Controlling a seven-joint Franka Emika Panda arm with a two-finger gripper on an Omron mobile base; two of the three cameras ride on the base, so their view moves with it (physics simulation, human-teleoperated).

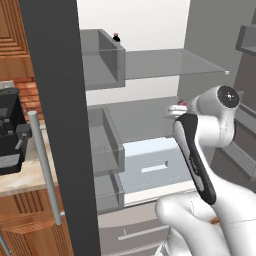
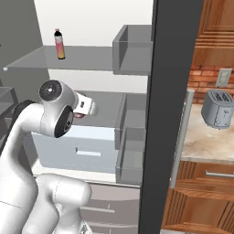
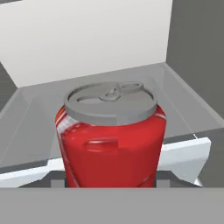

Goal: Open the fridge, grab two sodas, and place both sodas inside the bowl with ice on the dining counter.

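Fingers (image 3: 110, 183) sit at 6 o'clock in the hand view, tips barely visible at the base of the red soda can (image 3: 111, 140), one on each side; they look clenched on the can, which stands upright with its grey pull-tab lid facing up toward 12. Can fills the centre of that view, over the grey middle shelf (image 3: 26, 127) of the fridge, white back wall at 12, pale drawer front edge running across at 5 to 7.

Left base view: a sliver of the red can (image 1: 181, 106) shows at the hand, just at 10 o'clock of the white wrist, above the middle shelf. Right base view: hand reaches in toward 3 o'clock from the wrist, a bit of red (image 2: 78, 115) under it.

Second soda (image 2: 59, 44), pink-white with dark top, stands upright on the upper glass shelf (image 2: 87, 58), at 11 o'clock of the arm, well apart from the hand.

Fridge (image 2: 171, 91) doors stand open, grey door bins on both sides, bar handle (image 2: 181, 137) at 3. Coffee machine (image 1: 10, 130) on the counter at 9 in the left view, toaster (image 2: 218, 109) on the counter at 3 in the right view.
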